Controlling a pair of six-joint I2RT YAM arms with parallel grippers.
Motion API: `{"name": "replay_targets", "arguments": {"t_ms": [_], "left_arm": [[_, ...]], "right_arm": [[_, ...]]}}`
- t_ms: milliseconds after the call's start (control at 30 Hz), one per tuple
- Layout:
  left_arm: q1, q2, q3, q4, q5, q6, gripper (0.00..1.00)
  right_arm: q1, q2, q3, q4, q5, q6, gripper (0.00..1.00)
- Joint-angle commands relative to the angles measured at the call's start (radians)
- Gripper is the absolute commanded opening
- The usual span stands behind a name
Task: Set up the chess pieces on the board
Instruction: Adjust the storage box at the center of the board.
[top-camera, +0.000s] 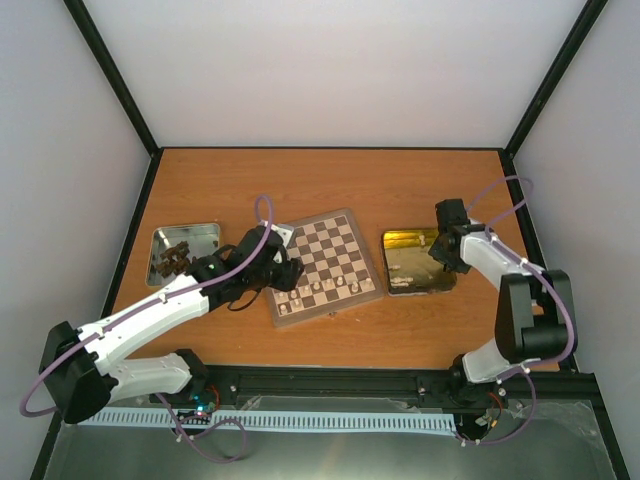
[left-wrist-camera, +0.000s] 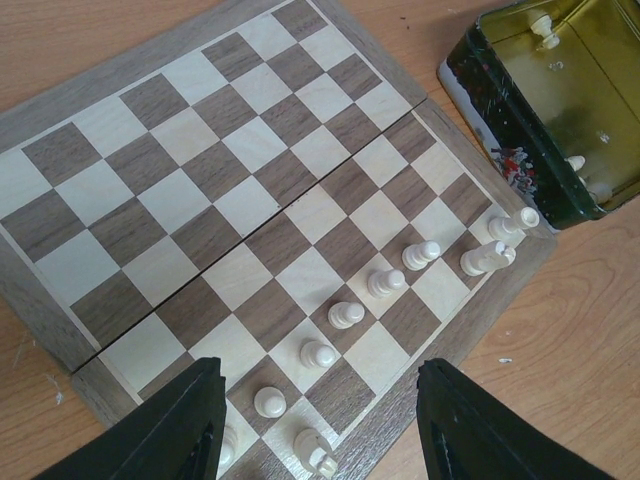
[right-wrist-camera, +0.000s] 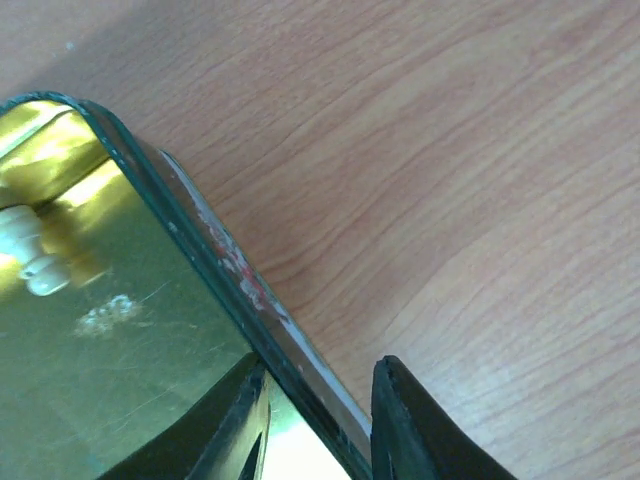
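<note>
Over the board (left-wrist-camera: 200, 180), near-left corner: left pincer (left-wrist-camera: 320, 372) hovering open, needing clearance from standing pawns (left-wrist-camera: 346, 314); right pincer (right-wrist-camera: 315, 375) straddling gold tin (right-wrist-camera: 200, 240) wall, part open.

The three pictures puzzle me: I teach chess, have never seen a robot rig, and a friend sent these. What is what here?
Two white robot arms are bolted at a table's near edge. The wide picture looks down from above and behind them: left arm, right arm. The other two come from a camera on each wrist; the black shapes at the bottom are that arm's own jaws. On the table lie a board with cream pieces along its near rows, a tray with dark pieces on the left, and a gold tin on the right with cream pieces in it. The left jaws hang open over the board, holding nothing. The right jaws are part open around the tin's wall.
</note>
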Motion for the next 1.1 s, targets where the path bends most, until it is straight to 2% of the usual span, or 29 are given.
{"name": "replay_targets", "arguments": {"t_ms": [0, 167, 267, 433, 567, 700, 833, 1067], "left_arm": [[0.007, -0.012, -0.003, 0.037, 0.002, 0.022, 0.53], [0.007, -0.011, -0.007, 0.045, 0.005, 0.02, 0.53], [0.008, -0.015, -0.011, 0.048, 0.003, 0.02, 0.54], [0.008, -0.026, -0.018, 0.048, -0.007, 0.018, 0.54], [0.009, -0.03, -0.025, 0.057, -0.014, 0.017, 0.54], [0.009, -0.029, -0.028, 0.073, -0.021, 0.006, 0.54], [0.01, -0.028, -0.033, 0.098, -0.019, -0.01, 0.54], [0.012, -0.027, -0.037, 0.104, 0.0, -0.037, 0.55]], "right_arm": [[-0.005, -0.109, -0.077, 0.09, -0.016, 0.226, 0.3], [-0.005, -0.149, -0.122, 0.117, -0.053, 0.391, 0.26], [-0.005, -0.15, -0.126, 0.124, -0.049, 0.415, 0.27], [-0.002, -0.154, -0.068, 0.055, 0.051, 0.283, 0.55], [-0.002, -0.224, -0.057, 0.062, 0.079, 0.113, 0.6], [0.003, -0.31, -0.105, 0.183, -0.129, -0.083, 0.58], [0.036, -0.306, -0.137, 0.269, -0.288, -0.171, 0.53], [0.055, -0.153, -0.124, 0.3, -0.294, -0.195, 0.43]]}}
